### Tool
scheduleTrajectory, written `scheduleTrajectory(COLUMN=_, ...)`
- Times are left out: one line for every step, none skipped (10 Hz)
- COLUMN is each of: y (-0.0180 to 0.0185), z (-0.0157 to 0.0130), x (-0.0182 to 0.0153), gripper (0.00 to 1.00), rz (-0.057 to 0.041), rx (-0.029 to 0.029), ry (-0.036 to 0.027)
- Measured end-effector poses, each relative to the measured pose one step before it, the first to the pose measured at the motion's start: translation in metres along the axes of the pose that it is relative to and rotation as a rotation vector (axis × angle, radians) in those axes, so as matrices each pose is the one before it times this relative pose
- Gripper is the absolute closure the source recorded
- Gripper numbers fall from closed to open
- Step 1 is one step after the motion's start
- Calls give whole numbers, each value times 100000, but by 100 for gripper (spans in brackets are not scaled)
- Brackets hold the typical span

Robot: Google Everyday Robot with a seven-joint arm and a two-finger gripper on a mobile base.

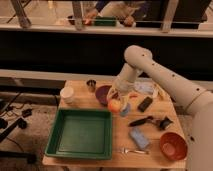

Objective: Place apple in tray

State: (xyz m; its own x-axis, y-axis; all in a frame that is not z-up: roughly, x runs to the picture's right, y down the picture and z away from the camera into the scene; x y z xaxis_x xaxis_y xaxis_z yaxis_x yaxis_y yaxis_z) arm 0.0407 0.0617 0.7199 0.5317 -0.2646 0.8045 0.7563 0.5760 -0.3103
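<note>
Gripper pinches the apple well above the table, right of the tray's far corner; carrying it over and releasing remain.

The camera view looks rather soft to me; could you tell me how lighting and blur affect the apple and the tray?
Camera view: dim, warm light and soft overall; the apple is a blurred orange-red blob at the pincer, shut on it; the green tray is evenly lit without glare; the background is dark.
</note>
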Motion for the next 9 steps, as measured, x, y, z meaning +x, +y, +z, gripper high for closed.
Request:
scheduleTrajectory(y=-711, z=588, x=-972, gripper=98, rz=-4062, rx=-948, ry=478)
scheduleTrajectory(y=-341, z=378, x=-542, gripper=98, rz=-2537, rx=-633, ry=431)
scheduleTrajectory(y=-794, z=762, x=-1185, gripper=98, rz=-5869, rx=-1297, ry=595)
scheduleTrajectory(y=-1023, z=870, x=-1181, gripper=98, rz=-5157, rx=-1103, ry=200)
scheduleTrajectory(y=-1879, z=1327, x=-1847, gripper=98, rz=-7281, rx=-1314, ry=-682)
scheduleTrajectory(y=-1357, z=957, x=-1149, gripper=98, rz=-4856, rx=-654, ry=-1320)
scheduleTrajectory(y=-1943, z=1294, x=-1507, gripper=98, rz=-7468, rx=-743, ry=-2643)
scheduleTrajectory(y=-1270, z=817, x=-811, gripper=98, rz=-5421, rx=399, ry=-2684)
scheduleTrajectory(y=-850, z=528, x=-473, gripper=98, rz=-4269, rx=951, ry=-3550)
